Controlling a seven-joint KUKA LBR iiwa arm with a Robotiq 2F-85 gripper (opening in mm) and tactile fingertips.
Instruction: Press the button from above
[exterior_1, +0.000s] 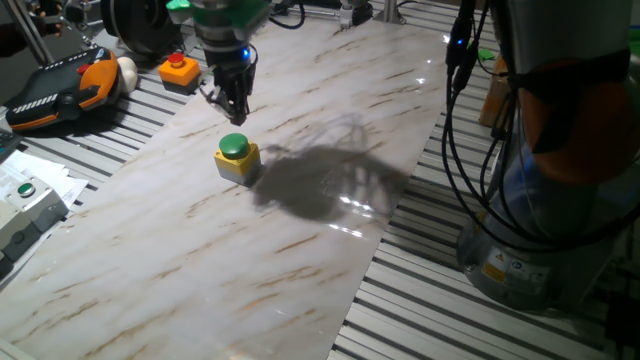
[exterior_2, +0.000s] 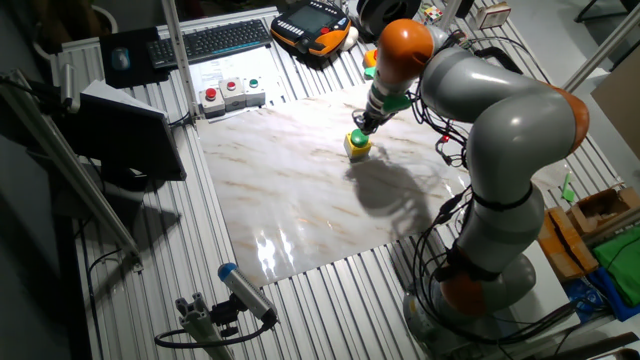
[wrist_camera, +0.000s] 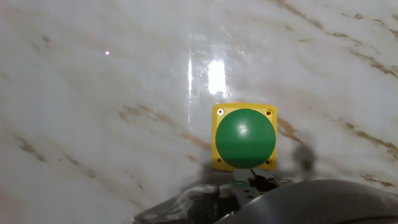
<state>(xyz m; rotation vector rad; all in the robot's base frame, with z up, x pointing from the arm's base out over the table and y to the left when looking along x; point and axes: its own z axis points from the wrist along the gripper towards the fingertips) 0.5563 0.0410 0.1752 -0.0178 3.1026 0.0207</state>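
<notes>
The button (wrist_camera: 244, 138) has a glossy green dome on a yellow square base. The desk (exterior_1: 300, 260) is pale marble with brown veins. The black hand (exterior_1: 232, 104) shows a blue light.

Green-capped button on yellow base (exterior_1: 236, 155): one, on the marble desk (exterior_1: 200, 260) towards its far edge.
Red-capped button on orange base (exterior_1: 179, 71): one, off the far left corner of the desk.
White-grey control boxes: three; one with a tiny green button (exterior_1: 22, 205) off the left edge, two with red buttons (exterior_2: 232, 93) beyond a corner in the other fixed view.
Orange-and-black teach pendant (exterior_1: 60, 88): one.
Keyboard (exterior_2: 225, 38): one.
Robot arm (exterior_2: 500, 130): one.
End effector (exterior_1: 230, 105): one.
</notes>
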